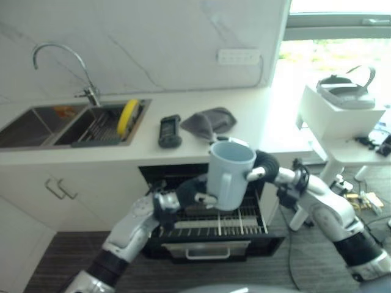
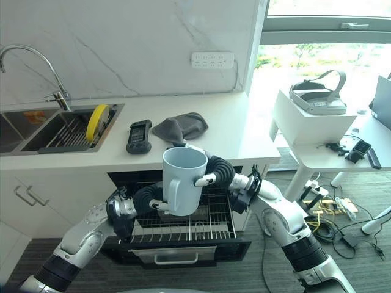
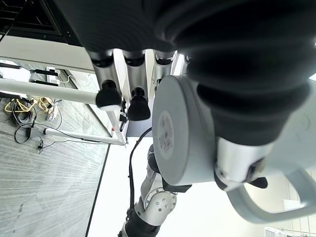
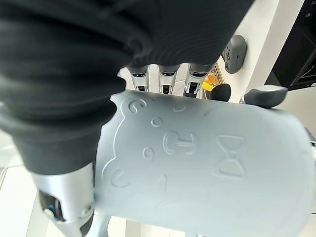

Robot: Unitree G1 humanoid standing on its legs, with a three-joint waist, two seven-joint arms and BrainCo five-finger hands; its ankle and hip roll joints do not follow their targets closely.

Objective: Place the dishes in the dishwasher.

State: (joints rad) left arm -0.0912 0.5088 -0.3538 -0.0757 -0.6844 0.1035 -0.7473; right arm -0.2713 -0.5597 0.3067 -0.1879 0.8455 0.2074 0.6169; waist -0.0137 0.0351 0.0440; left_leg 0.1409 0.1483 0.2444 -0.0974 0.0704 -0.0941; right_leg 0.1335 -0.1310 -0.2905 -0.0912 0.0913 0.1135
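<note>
The mug [image 2: 183, 180] is up in the air, upright, held in the left hand right above the open dishwasher [image 2: 183, 244]. Nearest us, the left hand [image 2: 151, 201] has its thumb against the mug's side near the handle, its straight fingers lying along the lower wall. The right hand [image 2: 214, 174] is open beside the upper body, fingers spread, not yet gripping. Two hands at one mug, so this looks like a handover or a re-grip before loading.

To do it well, I'd say one hand must have a firm hold before the other lets go. Then tip the mug mouth-down and lower it between the wires of the rack [image 2: 201, 223], which sits directly below the fingers. Keep the handle clear of the wires.

The mug itself: pale blue-grey, matte, tall, with a loop handle facing us and raised decoration on its side, a little face and a bow. Empty, as far as the rim shows.

Beyond the fingers, on the counter [image 2: 232, 131], lie a dark handset [image 2: 138, 135] and a grey cloth [image 2: 180, 127]. Further off, a yellow plate [image 2: 96, 121] stands in the sink [image 2: 55, 131].
</note>
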